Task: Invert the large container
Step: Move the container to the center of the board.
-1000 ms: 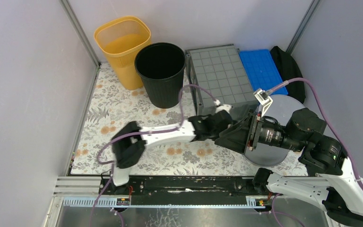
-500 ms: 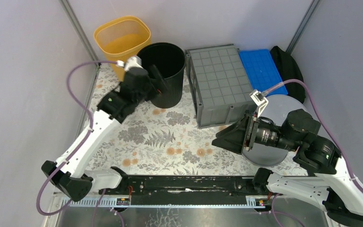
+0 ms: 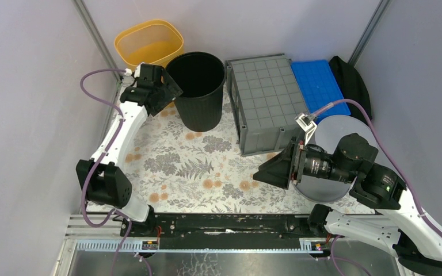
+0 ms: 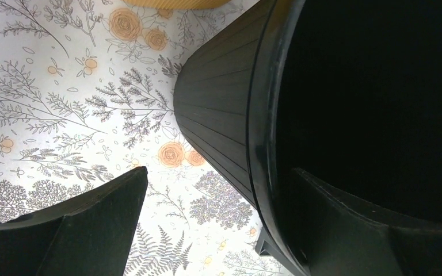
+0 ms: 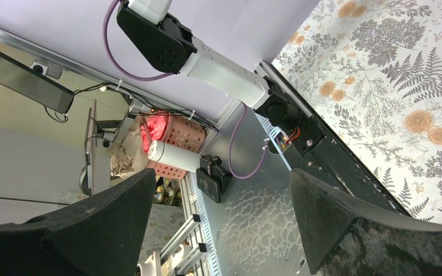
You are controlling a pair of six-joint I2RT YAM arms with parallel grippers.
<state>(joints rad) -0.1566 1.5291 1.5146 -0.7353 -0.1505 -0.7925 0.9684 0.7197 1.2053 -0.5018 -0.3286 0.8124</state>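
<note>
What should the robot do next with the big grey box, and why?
Probably nothing more to the large container: its gridded underside already faces up. The left gripper, open at the rim of the black bin, looks set to close on it, and the right gripper, open and empty, could likely just draw back.

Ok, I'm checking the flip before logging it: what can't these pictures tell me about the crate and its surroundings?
- Crate inside: top view, faces down under its own gridded base; wrist views miss it.
- Round grey bucket: top view, right arm covers most.
- Black bin floor: left wrist view, too dark.
- Dark thing right of blue tray: top view, unidentifiable.
</note>
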